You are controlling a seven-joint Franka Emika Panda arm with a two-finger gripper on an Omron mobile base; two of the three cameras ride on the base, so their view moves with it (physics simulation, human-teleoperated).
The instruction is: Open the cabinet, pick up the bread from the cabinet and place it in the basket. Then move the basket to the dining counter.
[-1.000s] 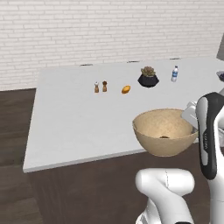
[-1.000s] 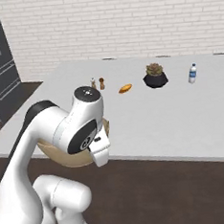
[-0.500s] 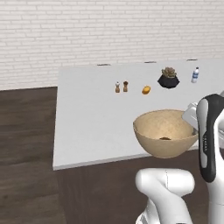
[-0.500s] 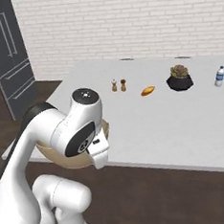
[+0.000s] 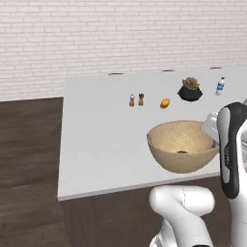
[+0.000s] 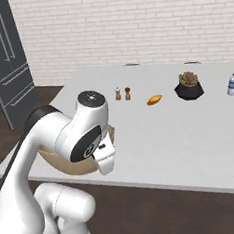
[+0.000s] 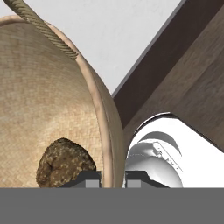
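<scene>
At the basket's rim: claw [image 7: 113, 175], nearly closed, its two dark tips pinching the rim wall between them, one tip inside the bowl and one outside.

Item held: basket [image 5: 182, 152], tan, round, woven, gripped by the rim on one side alone. It appears lifted, hanging over the near edge of the counter [image 5: 101, 144], partly above the dark wood floor [image 5: 29, 144]. From the right base camera most of it is hidden behind the arm; a sliver of rim shows beside the wrist.

Contents: bread [image 7: 65, 162], one small lumpy brown piece, lying low inside the bowl close to the inner claw tip. Seen from the left base camera as a dark speck on the basket's bottom.

Destination: counter, pale, broad, on a dark base. Farther back on it stand two shakers [image 5: 136, 100], a small orange loaf [image 5: 165, 103], a potted plant [image 5: 191, 89] and a bottle [image 5: 220, 86], all well apart from the basket.

Risks, as judged:
- Thin one-sided pinch on a wide bowl; the basket could pivot or slip from the claw, likeliest on a jolt or a quick swing.
- A tilt would let the bread roll toward the lower rim and possibly out.
- Released where it now hangs, the basket would likely tip off the edge to the floor; it needs carrying farther in over the slab.
- Too low a carry could knock its underside on the counter edge.
</scene>
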